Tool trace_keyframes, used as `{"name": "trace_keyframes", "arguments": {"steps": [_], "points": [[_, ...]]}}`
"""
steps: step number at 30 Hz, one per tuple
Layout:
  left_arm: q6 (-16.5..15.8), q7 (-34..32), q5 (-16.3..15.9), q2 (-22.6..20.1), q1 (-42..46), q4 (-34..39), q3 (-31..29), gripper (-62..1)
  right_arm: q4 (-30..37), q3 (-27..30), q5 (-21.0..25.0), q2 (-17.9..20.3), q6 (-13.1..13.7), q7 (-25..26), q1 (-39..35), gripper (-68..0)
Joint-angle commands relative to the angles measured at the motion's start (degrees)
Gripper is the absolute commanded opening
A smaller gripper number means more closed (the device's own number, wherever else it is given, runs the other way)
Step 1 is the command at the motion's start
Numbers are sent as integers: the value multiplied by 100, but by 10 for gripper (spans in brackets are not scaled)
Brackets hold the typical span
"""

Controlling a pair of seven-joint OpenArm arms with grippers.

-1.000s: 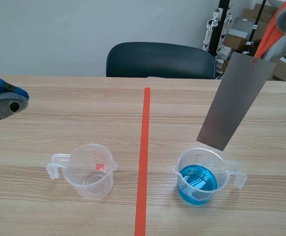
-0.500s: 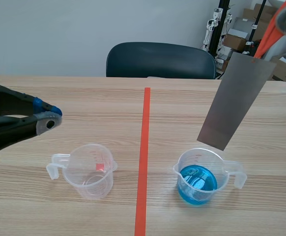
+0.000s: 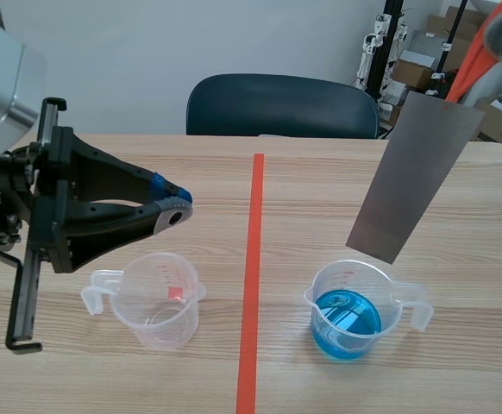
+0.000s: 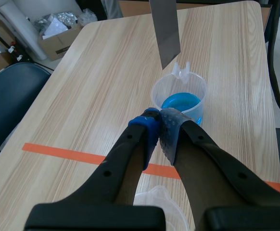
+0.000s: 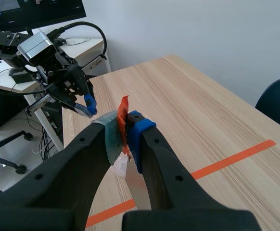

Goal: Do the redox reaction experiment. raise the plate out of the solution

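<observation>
The big wooden table (image 3: 458,379) has an orange line (image 3: 253,259) down its middle. A dark chair (image 3: 281,105) stands at the far side of the table.

The left arm comes in from the left side. The left gripper (image 4: 159,126) has its two fingers pressed together at the tips, and there is nothing between them. It is up in the air above the empty cup (image 3: 154,300), and it points toward the orange line.

The grey metal plate (image 3: 415,177) hangs in the air on the right side. It is tilted, with its top toward the right. Its low end is just above the cup of blue water (image 3: 352,309). The plate is out of the blue water (image 3: 346,321) and does not touch it.

The right gripper (image 5: 124,126) is high up over the plate. Its fingers are squeezed tight on an orange strip (image 5: 124,108). The plate hangs under the fingers from this strip.

The two clear cups sit on the table, one on each side of the orange line, well apart. Each cup has a handle on its outer side.
</observation>
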Motion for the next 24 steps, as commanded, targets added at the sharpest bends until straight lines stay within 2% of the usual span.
{"name": "trace_keyframes", "arguments": {"steps": [1, 3, 14, 24], "points": [[9, -17, 39, 74, -103, -39, 94, -581, 35, 129, 111, 46, 90, 114, 83, -671], [9, 9, 232, 168, -256, -105, 258, -581, 35, 129, 111, 46, 90, 114, 83, -671], [11, 269, 380, 688, -922, -409, 970, -581, 35, 129, 111, 46, 90, 114, 83, -671], [4, 426, 487, 1211, -1377, -885, 1259, -579, 35, 129, 109, 46, 90, 111, 83, -671]]}}
